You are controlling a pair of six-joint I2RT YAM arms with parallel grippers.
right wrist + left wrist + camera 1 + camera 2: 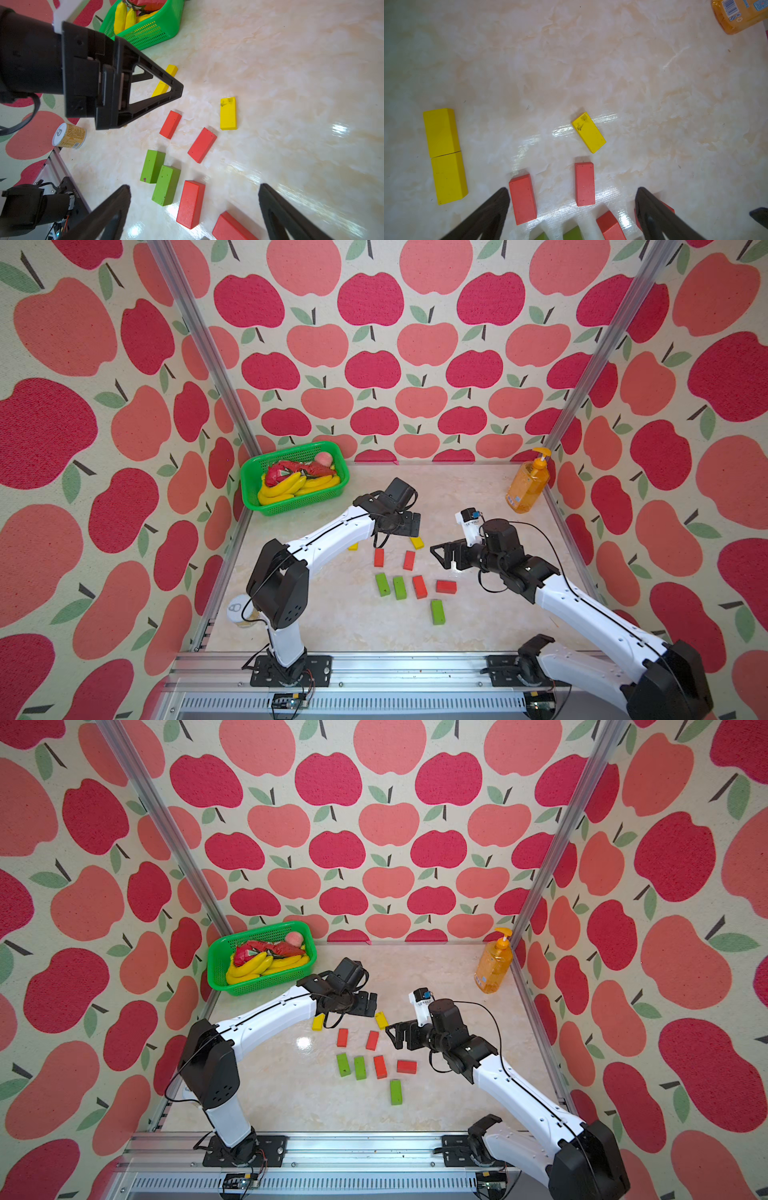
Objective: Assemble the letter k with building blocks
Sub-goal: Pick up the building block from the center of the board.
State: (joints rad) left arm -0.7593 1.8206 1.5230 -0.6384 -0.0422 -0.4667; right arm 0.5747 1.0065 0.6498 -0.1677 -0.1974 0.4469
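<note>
Two yellow building blocks lie end to end as a short bar, mostly hidden under my left arm in both top views. A third yellow block lies slanted nearby. Two red blocks sit below it, then two green ones, two more red and a lone green. My left gripper hovers open above the upper red blocks, holding nothing. To their right my right gripper is open and empty over the lower red block. No letter k shows.
A green basket with bananas and other fruit stands at the back left. An orange soap bottle is at the back right. A tin can lies by the left arm's base. Aluminium rails border the table.
</note>
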